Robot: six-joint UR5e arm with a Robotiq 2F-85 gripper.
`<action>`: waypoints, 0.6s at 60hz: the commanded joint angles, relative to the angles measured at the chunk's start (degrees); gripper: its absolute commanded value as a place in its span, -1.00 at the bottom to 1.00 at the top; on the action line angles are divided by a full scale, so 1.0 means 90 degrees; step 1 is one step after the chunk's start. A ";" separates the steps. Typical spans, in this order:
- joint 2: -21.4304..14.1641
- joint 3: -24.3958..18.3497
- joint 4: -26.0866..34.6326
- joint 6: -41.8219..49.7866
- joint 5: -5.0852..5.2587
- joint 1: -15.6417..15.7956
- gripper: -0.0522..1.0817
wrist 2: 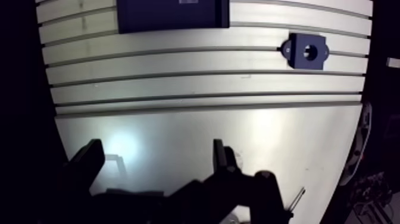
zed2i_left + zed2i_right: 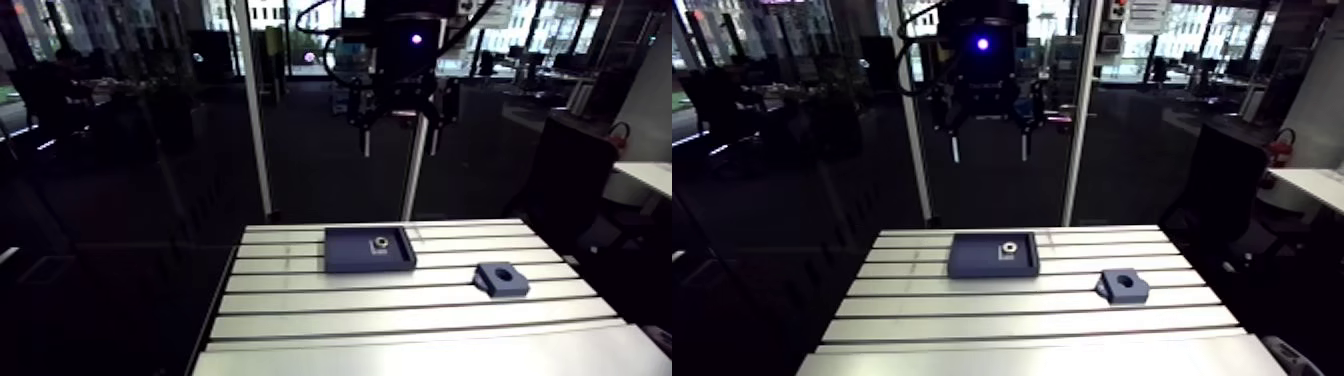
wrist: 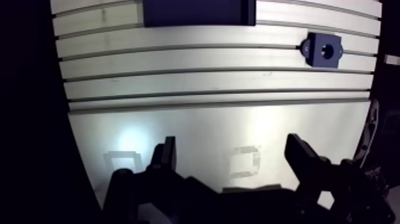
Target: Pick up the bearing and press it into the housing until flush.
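Hanging high above the table (image 2: 400, 310), jaws released wide; bearing (image 2: 380, 243) sits in the tray (image 2: 345, 258), housing (image 2: 502, 279) well apart.

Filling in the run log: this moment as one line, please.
phase: pre-grasp | gripper: open, empty, high above table | bearing: in tray | housing: bore empty, apart from tray

This room is dim and the floor (image 2: 120, 260) is dark. Daylight comes through the far windows (image 2: 520, 25). Two white posts (image 2: 253, 110) stand behind the slotted aluminium table (image 2: 400, 335). On the right side, a dark chair (image 2: 1217, 175) stands near a white desk (image 2: 650, 178).
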 commanded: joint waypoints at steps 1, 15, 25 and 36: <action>0.0448 -0.0268 -0.0220 -0.0111 -0.0011 -0.0043 -0.90; 0.0972 -0.0438 -0.0569 -0.0491 -0.0011 -0.0073 -0.90; 0.1216 -0.0481 -0.0979 -0.0709 -0.0020 -0.0073 -0.90; 0.1499 -0.0451 -0.1483 -0.0778 0.0014 -0.0073 -0.90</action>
